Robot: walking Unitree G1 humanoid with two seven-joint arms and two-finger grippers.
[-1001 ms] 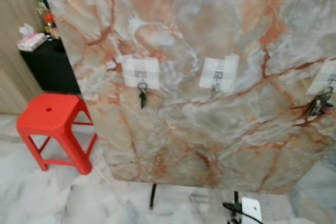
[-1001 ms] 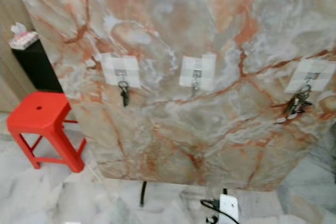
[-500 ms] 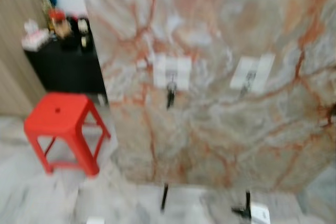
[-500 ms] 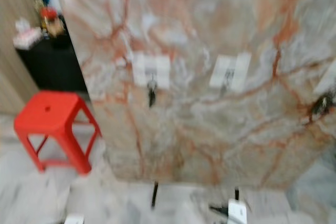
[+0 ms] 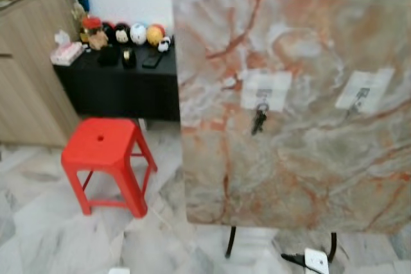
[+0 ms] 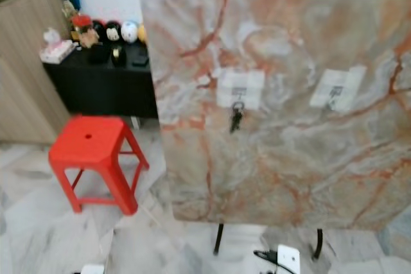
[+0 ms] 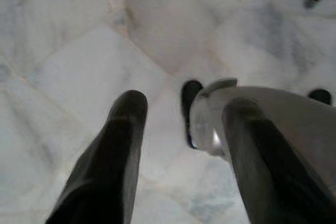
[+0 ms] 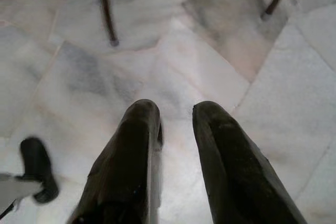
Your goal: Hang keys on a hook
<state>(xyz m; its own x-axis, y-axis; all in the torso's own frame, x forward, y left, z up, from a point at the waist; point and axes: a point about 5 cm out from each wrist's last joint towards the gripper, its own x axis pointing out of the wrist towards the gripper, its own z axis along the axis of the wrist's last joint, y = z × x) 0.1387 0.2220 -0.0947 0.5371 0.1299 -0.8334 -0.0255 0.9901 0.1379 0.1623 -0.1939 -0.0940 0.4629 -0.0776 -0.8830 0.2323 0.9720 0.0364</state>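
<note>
A bunch of dark keys (image 5: 258, 120) hangs from the left hook (image 5: 264, 94), which sits on a white pad on an upright marble-patterned board (image 5: 302, 171). A second white pad with a small silvery key on its hook (image 5: 361, 94) is further right on the board. Both arms hang low over the floor. My left gripper (image 7: 184, 103) is open over pale marble tiles, with nothing between its fingers. In the right wrist view my right gripper (image 8: 176, 109) is open by a narrow gap above the tiles, holding nothing.
A red plastic stool (image 5: 103, 149) stands left of the board. Behind it is a black table (image 5: 122, 85) with small figurines, beside a wooden cabinet (image 5: 26, 75). The board's thin black legs (image 5: 230, 243) and a white plug block (image 5: 316, 261) with cable are on the floor.
The camera has swung left, so the board now sits at the right of the picture. The far right hook with its key bunch has left view, and the black table has come in.
</note>
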